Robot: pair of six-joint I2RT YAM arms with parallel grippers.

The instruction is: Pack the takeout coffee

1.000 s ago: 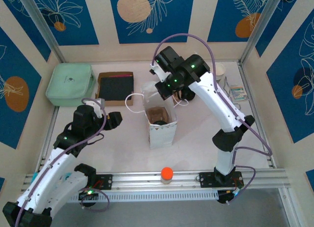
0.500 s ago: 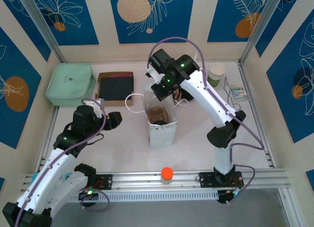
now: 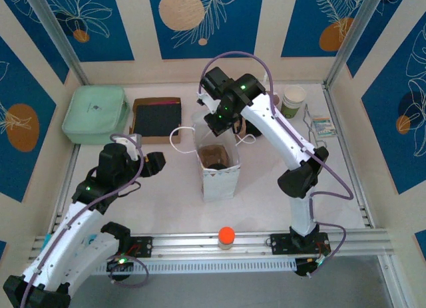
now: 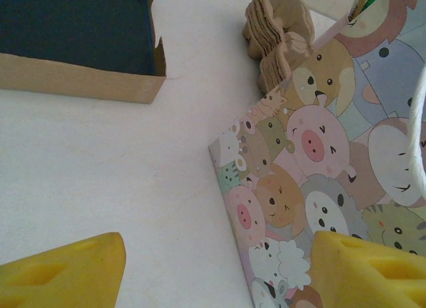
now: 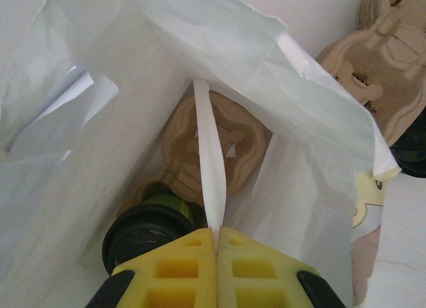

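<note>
Right claw clamped on a white paper-wrapped straw over the cartoon-printed white paper bag, left claw apart, we should lower the straw gently so the black-lidded green-banded paper cup does not tip.

Arms: two, left arm and right arm.
Bag: one, white paper with cartoon animals printed on the outside.
Lidded cup: one, down inside the bag.
Carrier: one in the bag. More sit in a stack just beside the bag, nested too tightly to count.
Lidless cup: one, at the far right.
Green case: one.
Box: one, brown with a dark inside.
Orange-topped item: one, on the near rail.
Packets: a small pile, number unclear.
</note>
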